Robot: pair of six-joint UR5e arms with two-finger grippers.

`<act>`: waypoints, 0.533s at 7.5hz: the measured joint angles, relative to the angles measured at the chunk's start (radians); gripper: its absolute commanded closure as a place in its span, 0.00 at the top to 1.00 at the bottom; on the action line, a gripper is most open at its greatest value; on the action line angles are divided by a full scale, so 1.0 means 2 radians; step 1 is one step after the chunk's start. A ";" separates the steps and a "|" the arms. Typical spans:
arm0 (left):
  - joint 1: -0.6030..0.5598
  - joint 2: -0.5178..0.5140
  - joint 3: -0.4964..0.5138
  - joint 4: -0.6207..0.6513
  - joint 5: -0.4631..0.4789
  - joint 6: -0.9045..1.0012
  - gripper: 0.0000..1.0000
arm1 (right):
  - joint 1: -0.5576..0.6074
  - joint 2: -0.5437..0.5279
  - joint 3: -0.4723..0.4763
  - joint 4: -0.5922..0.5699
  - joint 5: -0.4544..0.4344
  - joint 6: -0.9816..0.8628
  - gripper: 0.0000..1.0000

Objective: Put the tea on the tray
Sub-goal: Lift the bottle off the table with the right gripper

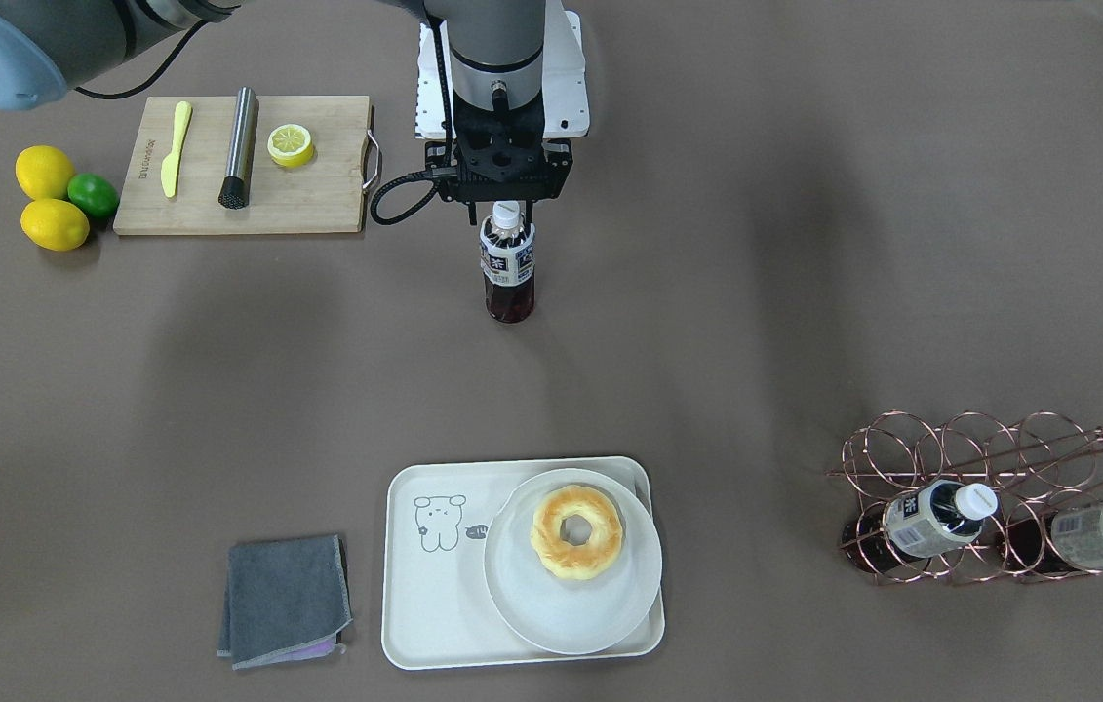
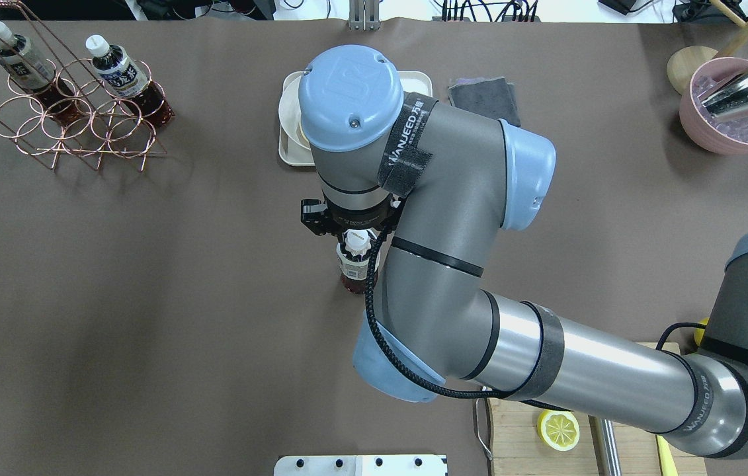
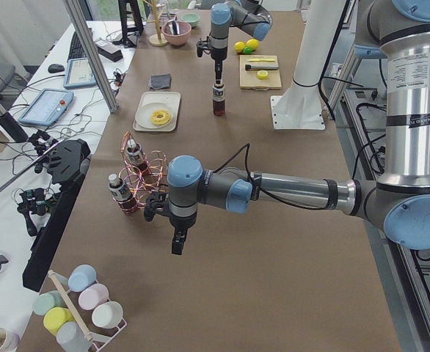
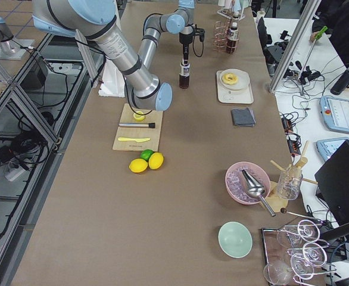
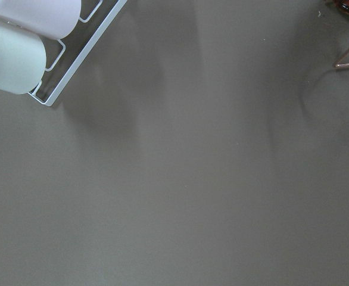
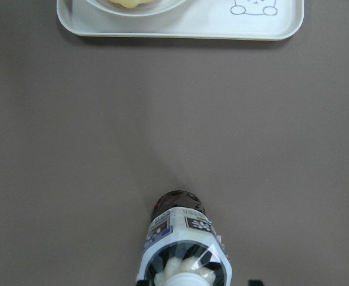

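The tea (image 1: 508,265) is a small bottle of dark drink with a white cap and a navy-and-white label, upright at mid-table. My right gripper (image 1: 508,213) comes down from above and is closing on its cap. The bottle also shows in the overhead view (image 2: 355,268) and in the right wrist view (image 6: 177,229). Its base touches the table. The cream tray (image 1: 424,604) with the bear drawing lies well away from the bottle, across the table from me. My left gripper (image 3: 177,244) hangs over the table beside the wire rack; I cannot tell if it is open.
A round plate (image 1: 571,614) with a donut (image 1: 576,532) fills the tray's right part. A grey cloth (image 1: 283,600) lies beside the tray. A copper wire rack (image 1: 980,497) holds two similar bottles. A cutting board (image 1: 317,195), lemons and a lime (image 1: 93,195) lie near me.
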 measured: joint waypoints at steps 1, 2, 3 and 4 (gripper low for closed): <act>0.000 -0.002 0.001 0.000 0.000 0.000 0.98 | 0.000 0.000 0.000 0.000 -0.001 0.000 0.62; 0.000 -0.004 0.004 0.000 0.000 0.000 0.98 | 0.000 0.000 0.000 0.000 -0.002 0.000 0.59; 0.000 -0.007 0.006 0.000 0.000 0.000 0.98 | 0.000 0.000 0.000 0.000 -0.002 0.000 0.23; 0.000 -0.009 0.007 0.000 0.000 0.000 0.98 | 0.000 0.000 0.000 0.000 -0.002 0.000 0.09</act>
